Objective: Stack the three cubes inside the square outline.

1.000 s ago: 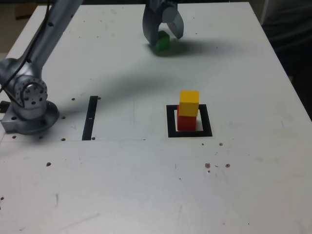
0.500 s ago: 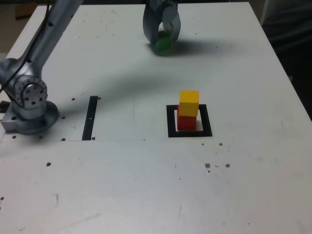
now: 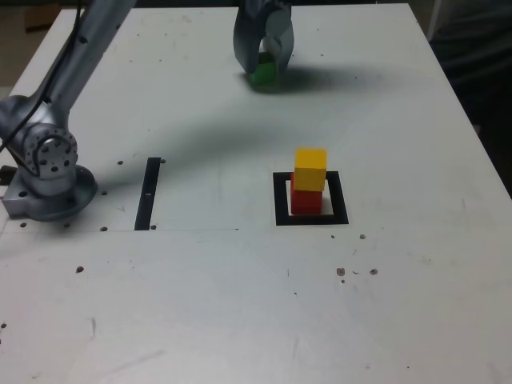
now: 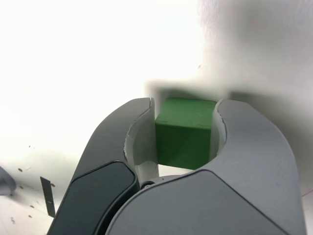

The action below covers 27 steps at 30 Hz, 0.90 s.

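Observation:
At the far edge of the white table [image 3: 240,304] the green cube [image 3: 262,72] sits between my gripper [image 3: 262,69] fingers. In the wrist view both fingers press against the green cube [image 4: 185,131], so my gripper [image 4: 185,110] is shut on it. The cube still looks to rest on the table. Nearer the middle, the yellow cube [image 3: 310,169] stands on the red cube [image 3: 306,200] inside the black square outline [image 3: 280,204].
The arm's grey base [image 3: 46,172] stands at the exterior view's left. A thin black strip [image 3: 147,194] lies between the base and the outline. Small dark specks dot the table.
My gripper's fingers have closed in on the green cube, from standing wide around it to pressing on its sides. The yellow-on-red stack has not moved.

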Motion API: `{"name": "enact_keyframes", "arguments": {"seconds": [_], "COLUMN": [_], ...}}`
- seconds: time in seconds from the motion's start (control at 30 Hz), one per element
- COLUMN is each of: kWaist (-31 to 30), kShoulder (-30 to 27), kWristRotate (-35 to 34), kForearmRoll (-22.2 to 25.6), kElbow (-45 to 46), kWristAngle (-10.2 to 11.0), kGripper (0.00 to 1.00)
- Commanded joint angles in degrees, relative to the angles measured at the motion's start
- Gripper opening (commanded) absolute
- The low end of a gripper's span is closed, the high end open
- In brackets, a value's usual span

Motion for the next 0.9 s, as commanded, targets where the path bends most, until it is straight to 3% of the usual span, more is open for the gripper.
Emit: {"name": "enact_keyframes", "arguments": {"seconds": [0.0,0.47,0.87], "kWaist": [-0.8,-7.4,-16.5], "kShoulder": [-0.9,-8.2,-16.5], "kWristRotate": [0.1,-1.3,-4.2], "kForearmRoll": [0.9,1.8,1.8], "kElbow": [0.4,3.8,10.4], "kWristAngle": [0.1,-0.3,-2.4], "kGripper": [0.19,0.19,0.19]}}
